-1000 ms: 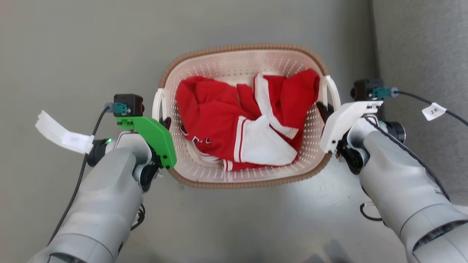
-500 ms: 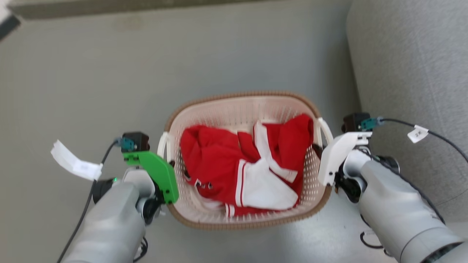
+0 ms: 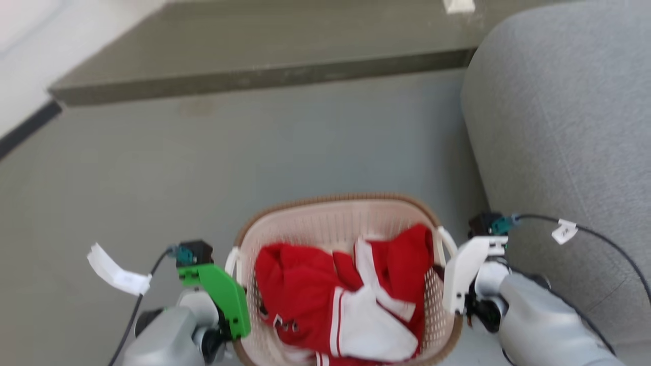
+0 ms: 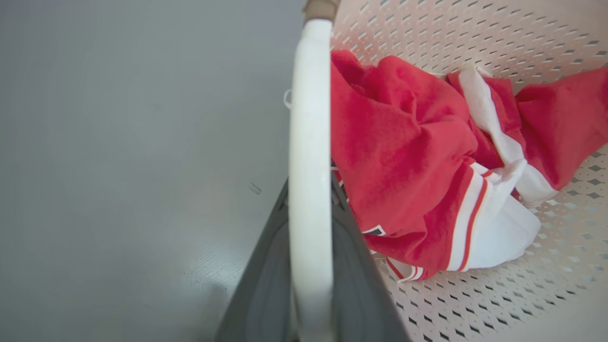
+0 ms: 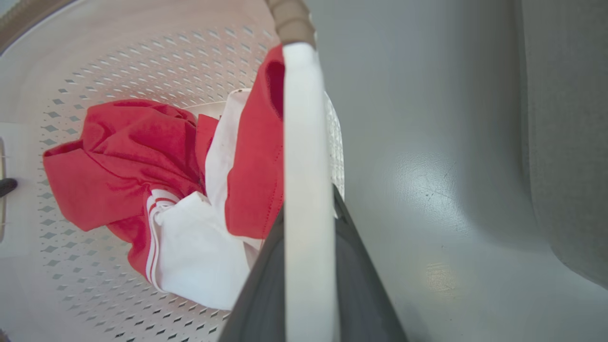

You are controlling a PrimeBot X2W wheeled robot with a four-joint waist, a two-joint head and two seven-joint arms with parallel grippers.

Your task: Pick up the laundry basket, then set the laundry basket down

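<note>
Left end effector (image 4: 309, 183) and right end effector (image 5: 308, 204) are each clamped tight on a white handle (image 4: 308, 95) of the laundry basket (image 3: 330, 196). It's at 6 o'clock between my arms, red-and-white garment (image 3: 305, 284) inside. I'd raise both sides level, same rate. Grey floor (image 3: 254, 152) below, grey upholstered furniture (image 3: 559, 101) close at 3 o'clock.

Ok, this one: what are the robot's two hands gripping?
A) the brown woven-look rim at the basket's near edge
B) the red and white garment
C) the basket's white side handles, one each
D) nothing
C: in the wrist views the left hand has its dark fingers on either side of one white side handle of the cream-white perforated plastic laundry basket, and the right hand flanks the opposite handle the same way.
</note>
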